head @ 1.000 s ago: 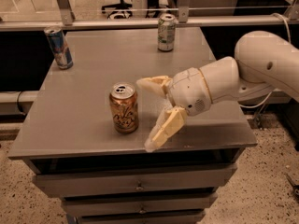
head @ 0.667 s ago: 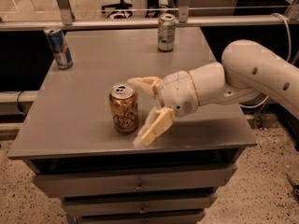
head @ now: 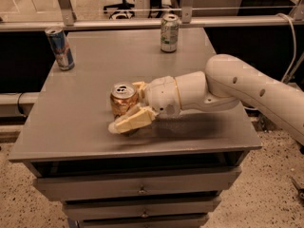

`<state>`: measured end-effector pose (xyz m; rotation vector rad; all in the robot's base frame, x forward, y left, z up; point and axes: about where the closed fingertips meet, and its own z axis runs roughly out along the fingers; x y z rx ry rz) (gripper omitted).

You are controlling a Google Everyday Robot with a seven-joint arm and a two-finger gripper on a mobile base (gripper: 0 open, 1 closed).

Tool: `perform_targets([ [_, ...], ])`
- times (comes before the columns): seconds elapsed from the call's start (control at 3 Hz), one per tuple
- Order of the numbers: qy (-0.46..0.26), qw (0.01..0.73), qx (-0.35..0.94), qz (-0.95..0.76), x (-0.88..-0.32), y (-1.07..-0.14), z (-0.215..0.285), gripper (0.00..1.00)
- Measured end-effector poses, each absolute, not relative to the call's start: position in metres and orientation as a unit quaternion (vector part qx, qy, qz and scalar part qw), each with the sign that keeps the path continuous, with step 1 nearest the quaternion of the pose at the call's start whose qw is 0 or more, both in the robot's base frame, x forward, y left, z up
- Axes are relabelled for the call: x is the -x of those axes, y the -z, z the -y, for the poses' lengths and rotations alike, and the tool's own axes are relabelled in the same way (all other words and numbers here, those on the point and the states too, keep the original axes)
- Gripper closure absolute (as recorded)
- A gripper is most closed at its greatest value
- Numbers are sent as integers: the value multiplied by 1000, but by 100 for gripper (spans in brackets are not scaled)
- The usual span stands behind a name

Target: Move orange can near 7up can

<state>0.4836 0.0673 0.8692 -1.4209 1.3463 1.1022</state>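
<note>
The orange can [head: 122, 98] stands upright on the grey table [head: 85, 127], left of its middle near the front. My gripper [head: 126, 106] has reached it from the right and is open. The near finger [head: 131, 121] lies across the can's lower front. The far finger [head: 140, 85] is just behind the can's right side. The can is between them and rests on the table. The 7up can [head: 169, 33] stands upright at the table's far edge, well apart from the orange can.
A slim blue-and-silver can [head: 60, 48] stands at the table's far left corner. A metal rail [head: 142, 23] runs behind the table. Drawers [head: 137, 189] sit under the tabletop. My white arm [head: 247, 87] crosses the right side of the table.
My gripper has moved left, from beside the orange can to around it, and the gap between the fingers has narrowed. The can has not moved.
</note>
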Motion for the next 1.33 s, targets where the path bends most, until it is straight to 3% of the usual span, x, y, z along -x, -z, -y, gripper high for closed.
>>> perform_targets([
  [1.0,-394,478,554,-556,-541,-894,-22,100],
  [1.33,-394,478,555,-555,-541,-894,-22,100],
])
